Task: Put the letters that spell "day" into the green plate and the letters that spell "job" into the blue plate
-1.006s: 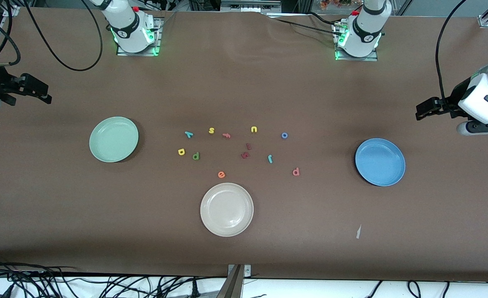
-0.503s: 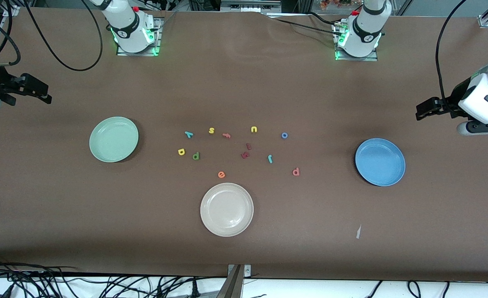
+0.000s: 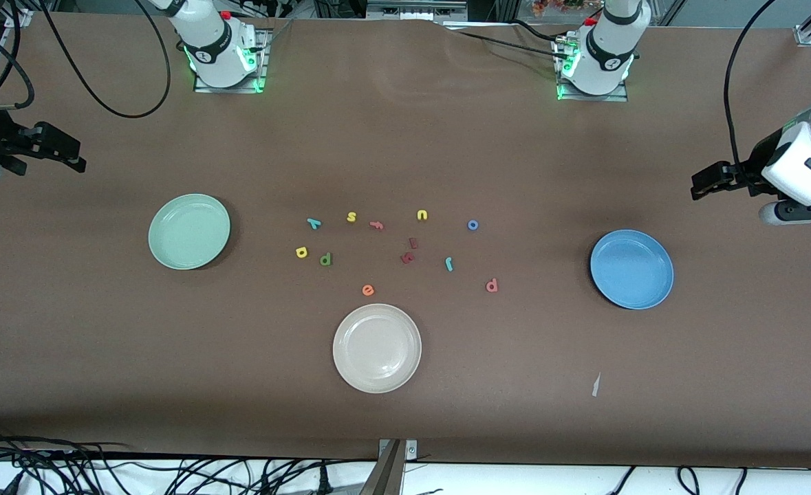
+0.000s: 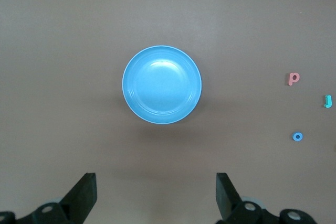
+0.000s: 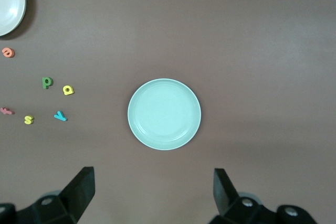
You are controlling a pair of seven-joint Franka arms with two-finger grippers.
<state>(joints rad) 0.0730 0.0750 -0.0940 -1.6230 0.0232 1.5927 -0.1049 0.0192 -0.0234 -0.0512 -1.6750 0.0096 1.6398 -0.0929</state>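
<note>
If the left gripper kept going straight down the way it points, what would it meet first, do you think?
Probably bare brown table: the open left gripper hangs just short of the round glossy blue plate, though depth is unclear.

A robotics lab — bolted arm bases (image 3: 225, 51), trailing cables (image 3: 102, 467).

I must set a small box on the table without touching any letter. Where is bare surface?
Bare table lies between the green plate and the yellow "a", and between the salmon "b" and the blue plate. The strip nearer the front camera than the cream-white plate is bare except for a pale scrap. Between teal "y" and blue "o" it is crowded.
</note>
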